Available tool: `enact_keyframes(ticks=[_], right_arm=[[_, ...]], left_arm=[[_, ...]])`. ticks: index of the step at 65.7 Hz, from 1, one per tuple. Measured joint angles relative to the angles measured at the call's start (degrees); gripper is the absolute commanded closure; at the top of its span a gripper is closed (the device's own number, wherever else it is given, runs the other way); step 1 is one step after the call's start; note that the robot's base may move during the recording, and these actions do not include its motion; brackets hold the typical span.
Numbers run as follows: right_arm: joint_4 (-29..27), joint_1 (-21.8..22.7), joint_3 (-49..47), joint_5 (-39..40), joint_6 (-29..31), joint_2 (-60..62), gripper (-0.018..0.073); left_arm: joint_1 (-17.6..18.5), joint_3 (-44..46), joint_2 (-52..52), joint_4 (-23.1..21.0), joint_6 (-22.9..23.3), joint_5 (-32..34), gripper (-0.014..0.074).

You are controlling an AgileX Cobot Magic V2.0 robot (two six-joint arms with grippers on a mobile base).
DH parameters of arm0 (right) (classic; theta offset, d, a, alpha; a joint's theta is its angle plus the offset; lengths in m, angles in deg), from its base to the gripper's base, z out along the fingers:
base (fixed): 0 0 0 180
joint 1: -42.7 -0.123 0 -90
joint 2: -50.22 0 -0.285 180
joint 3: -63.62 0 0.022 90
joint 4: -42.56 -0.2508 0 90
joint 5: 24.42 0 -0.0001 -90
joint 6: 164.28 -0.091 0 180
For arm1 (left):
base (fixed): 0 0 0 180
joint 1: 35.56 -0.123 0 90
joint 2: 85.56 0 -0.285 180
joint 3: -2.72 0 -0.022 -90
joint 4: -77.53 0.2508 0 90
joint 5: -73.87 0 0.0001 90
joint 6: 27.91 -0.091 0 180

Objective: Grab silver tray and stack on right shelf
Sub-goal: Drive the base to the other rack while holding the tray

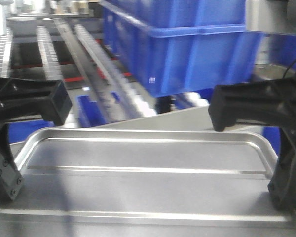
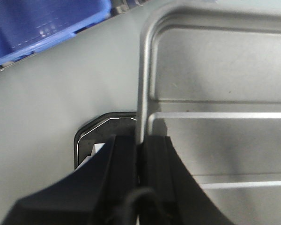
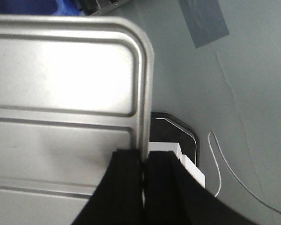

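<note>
Grey flat surface lies under both wrist views, and farther off the front view shows steel rails and blue plastic.

Your left gripper has its jaws pinched together on the left rim of the silver tray, one finger inside the rim and one outside. Your right gripper is clamped the same way on the right rim. The tray sits level between them on the near side, floor up, with its two long ridges running left to right. A dark-edged pad and a white block show below the rims, and a thin white cable trails to the right. That suggests the tray is raised off the surface, though you cannot be sure.

Just past the tray's far rim is the broad steel front lip of a shelf. Its roller rails run away to the far left. A blue crate fills the far right, blurred.

You look to be past the grab and into the carry. The next move calls for both arms to hold steady as you turn right, away from this shelf, so the tray neither twists nor slips in the two thin bites. Carry the tray away from these rollers. Part the jaws only once the tray rests.
</note>
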Motion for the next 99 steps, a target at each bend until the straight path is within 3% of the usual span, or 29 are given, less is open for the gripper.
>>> enact_keyframes(ticks=[99], right_arm=[[0.0, 0.0, 0.0, -0.6, 0.0, 0.0, 0.0482]], left_arm=[[0.13, 0.0, 0.0, -0.21, 0.0, 0.26, 0.0697]])
